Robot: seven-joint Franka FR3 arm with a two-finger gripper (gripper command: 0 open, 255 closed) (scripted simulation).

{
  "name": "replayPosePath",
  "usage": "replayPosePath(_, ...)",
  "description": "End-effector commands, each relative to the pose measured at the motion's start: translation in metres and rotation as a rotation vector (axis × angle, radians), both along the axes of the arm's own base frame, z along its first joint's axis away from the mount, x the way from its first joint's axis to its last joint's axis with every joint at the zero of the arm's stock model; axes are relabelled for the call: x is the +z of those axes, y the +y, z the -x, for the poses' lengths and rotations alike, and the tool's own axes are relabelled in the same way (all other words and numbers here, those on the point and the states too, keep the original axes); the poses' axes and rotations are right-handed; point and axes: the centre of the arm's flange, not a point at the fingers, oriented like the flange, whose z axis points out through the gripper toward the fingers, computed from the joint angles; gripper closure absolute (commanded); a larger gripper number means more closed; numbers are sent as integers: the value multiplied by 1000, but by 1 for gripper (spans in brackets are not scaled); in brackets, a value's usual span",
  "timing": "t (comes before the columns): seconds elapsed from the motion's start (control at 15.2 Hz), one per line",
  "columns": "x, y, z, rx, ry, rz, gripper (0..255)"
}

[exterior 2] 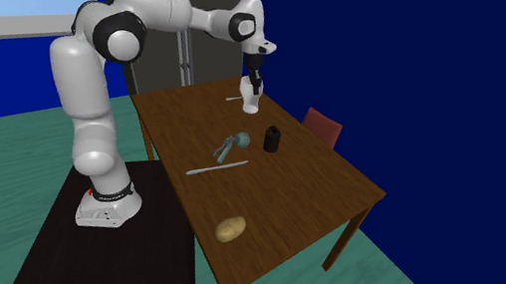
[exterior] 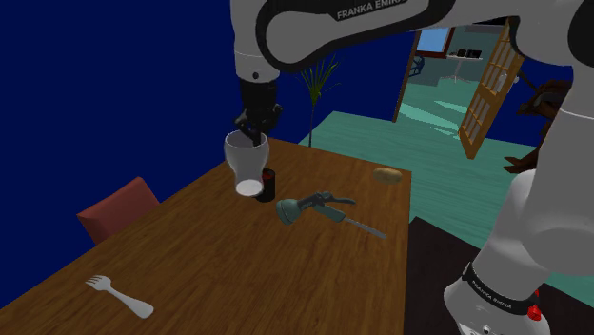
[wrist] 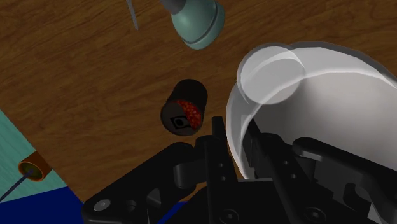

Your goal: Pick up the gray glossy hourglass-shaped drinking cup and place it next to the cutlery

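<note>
The gripper (exterior: 253, 131) is clamped on the rim of the pale cup (exterior: 247, 164), one finger inside the bowl and one outside. The cup hangs upright over the table (exterior: 238, 257) near its far edge, just beside a black can (exterior: 269, 179); whether its base touches the wood is unclear. The fork (exterior: 119, 295) lies well apart, by the near corner.
</note>
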Motion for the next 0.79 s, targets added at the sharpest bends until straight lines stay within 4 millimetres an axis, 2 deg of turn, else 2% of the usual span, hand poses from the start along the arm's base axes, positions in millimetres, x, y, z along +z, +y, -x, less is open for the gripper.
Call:
replayPosePath(0.0, -6, 26, -2, -1, -1, -1, 255)
replayPosePath(0.73, -38, 167, -13, -1, -1, -1, 255)
